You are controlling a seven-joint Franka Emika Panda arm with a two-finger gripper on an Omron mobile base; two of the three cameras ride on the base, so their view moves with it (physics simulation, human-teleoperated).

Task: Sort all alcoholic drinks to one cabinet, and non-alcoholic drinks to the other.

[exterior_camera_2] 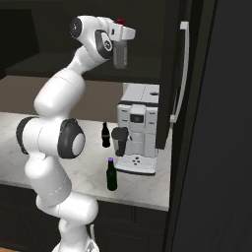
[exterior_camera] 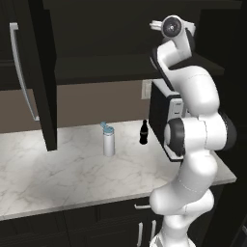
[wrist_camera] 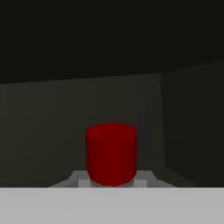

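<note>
Gripping the liquor bottle (exterior_camera_2: pixel 120 53) just under its red cap (wrist_camera: pixel 111 154), the claw (exterior_camera_2: pixel 119 34) holds it high inside the open upper cabinet (exterior_camera_2: pixel 147 29). This looks like the step of putting a strong drink away; next the bottle must go down onto the shelf, then the claw lets go. On the counter (exterior_camera: pixel 58 178), the white flask (exterior_camera: pixel 108 140) stands mid-way, the small cola bottle (exterior_camera: pixel 143 132) nearer the back, the coffee machine (exterior_camera_2: pixel 139 129) next, and the green beer bottle (exterior_camera_2: pixel 112 174) by the front edge.

Your two base cams look forward-down from behind the arm (exterior_camera: pixel 193 144), sharing the counter (exterior_camera: pixel 58 178); hand cam faces into a cabinet (wrist_camera: pixel 109 52), close.
</note>
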